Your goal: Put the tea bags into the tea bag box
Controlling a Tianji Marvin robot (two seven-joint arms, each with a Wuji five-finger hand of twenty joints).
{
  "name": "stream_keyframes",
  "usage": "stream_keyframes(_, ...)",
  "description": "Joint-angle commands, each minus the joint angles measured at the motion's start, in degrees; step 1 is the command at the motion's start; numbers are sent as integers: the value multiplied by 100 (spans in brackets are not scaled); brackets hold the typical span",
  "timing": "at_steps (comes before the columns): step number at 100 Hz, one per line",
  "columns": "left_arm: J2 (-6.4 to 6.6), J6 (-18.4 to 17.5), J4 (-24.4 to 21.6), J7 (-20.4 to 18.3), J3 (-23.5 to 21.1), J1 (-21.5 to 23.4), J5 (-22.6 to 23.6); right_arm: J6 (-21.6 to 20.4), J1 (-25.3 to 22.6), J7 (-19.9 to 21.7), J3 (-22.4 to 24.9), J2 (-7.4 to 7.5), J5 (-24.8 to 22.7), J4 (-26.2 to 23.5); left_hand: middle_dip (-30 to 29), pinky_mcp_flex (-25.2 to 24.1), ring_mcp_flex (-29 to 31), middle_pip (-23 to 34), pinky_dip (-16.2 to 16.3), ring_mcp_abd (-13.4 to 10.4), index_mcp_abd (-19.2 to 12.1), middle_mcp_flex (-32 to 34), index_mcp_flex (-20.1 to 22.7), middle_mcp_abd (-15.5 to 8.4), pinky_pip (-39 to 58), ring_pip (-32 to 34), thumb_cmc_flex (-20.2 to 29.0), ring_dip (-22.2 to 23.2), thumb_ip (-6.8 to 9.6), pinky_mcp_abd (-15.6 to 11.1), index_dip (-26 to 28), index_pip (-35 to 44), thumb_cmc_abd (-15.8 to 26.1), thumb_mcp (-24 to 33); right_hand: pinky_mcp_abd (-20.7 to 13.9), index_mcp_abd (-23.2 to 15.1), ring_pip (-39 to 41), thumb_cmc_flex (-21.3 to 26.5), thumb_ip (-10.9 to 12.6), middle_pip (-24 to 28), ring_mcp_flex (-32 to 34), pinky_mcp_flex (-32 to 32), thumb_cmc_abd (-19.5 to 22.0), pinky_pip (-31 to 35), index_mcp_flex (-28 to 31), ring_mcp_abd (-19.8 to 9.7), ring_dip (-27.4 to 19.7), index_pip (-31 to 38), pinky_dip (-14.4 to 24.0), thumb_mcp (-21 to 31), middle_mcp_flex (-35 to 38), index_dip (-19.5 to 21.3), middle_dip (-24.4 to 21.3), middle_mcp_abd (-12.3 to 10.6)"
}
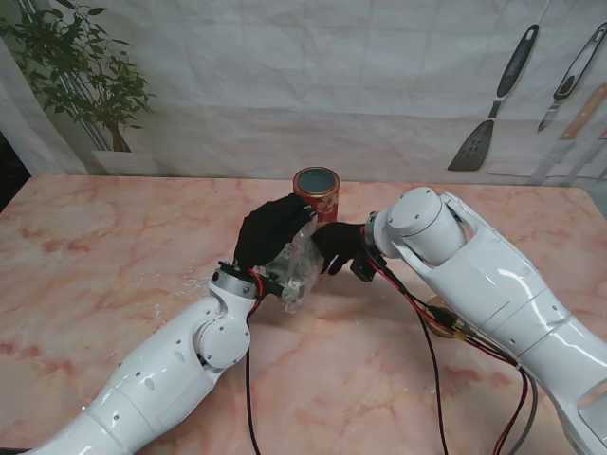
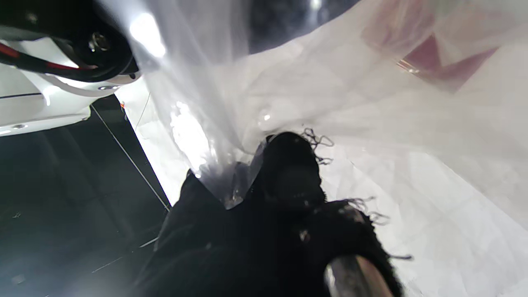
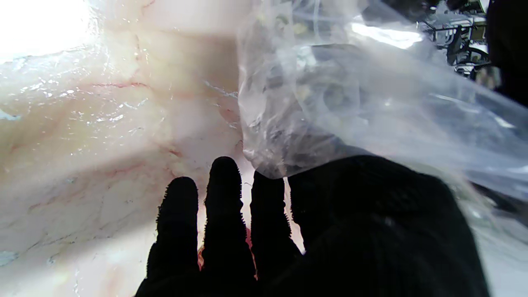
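A pink-veined marble table top (image 1: 104,275) fills most of the stand's view, with a white cloth backdrop (image 1: 313,85) behind it. A leafy green potted plant (image 1: 81,71) stands at the far left corner, and black-handled kitchen utensils (image 1: 498,100) hang on the backdrop at the far right.

Two white robot arms rise from the near corners and meet near the table's middle, both ending in black-gloved hands. Red and black cables (image 1: 432,341) trail along the right arm.

Between the hands hangs a crumpled clear plastic bag (image 1: 296,265), lifted off the table. The left hand (image 1: 268,232) is closed over its upper part, fingers curled down onto the film; its wrist view shows a black fingertip (image 2: 288,165) pinching gathered plastic. The right hand (image 1: 340,245) touches the bag's right side. In its wrist view the thumb side presses against the film while the three other visible fingers (image 3: 222,198) stand straight and slightly apart, clear of the bag; whether it truly grips cannot be told.

The bag's contents are too blurred to make out.

Just beyond the hands stands a round red and gold tin (image 1: 315,194), upright, its top closed by a flat dark grey lid, apart from the bag.
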Motion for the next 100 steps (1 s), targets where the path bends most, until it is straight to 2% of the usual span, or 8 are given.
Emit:
stream_keyframes(1,17,45,-41,-74,-32,-53,-9,77,-111,-83,137,44,-58,-196,95,-727,626,1120,-65,909,828,647,484,-940,1529,1696,327,-18,246,-517,141,792,280,350,-89,-6,-15,148,269,21,-134,-54,138,-132,-48,-97,-18,243,-40,253,-147,172,-45,0)
stream_keyframes(40,51,210,39,-102,-53,-77,48,222,-514,-465,779,38,-132,-679,94,-727,626,1117,-65,909,826,657,493,-936,1529,1696,326,-18,246,-517,140,792,279,351,-84,36,-47,75,316,-94,-208,-66,118,-293,-34,-117,-106,215,14,371,-223,295,-102,14)
stream_keyframes(84,70,250,23,-96,-91,-57,88,271,-806,-910,1287,-48,-48,-1048,94,-727,626,1115,-65,911,821,654,492,-934,1529,1695,326,-18,247,-517,139,791,273,352,-92,114,-60,47,313,-133,-225,-81,-4,-410,86,-96,-159,178,105,526,-204,305,-125,51)
stream_keyframes(100,76,268,7,-77,-109,-50,109,309,-868,-950,1426,-50,10,-1160,94,-727,626,1115,-65,912,827,654,493,-934,1529,1695,327,-18,248,-517,137,789,273,354,-81,121,-218,-29,377,-426,-260,-84,-89,-515,186,-59,-250,169,146,663,-247,315,-298,110)
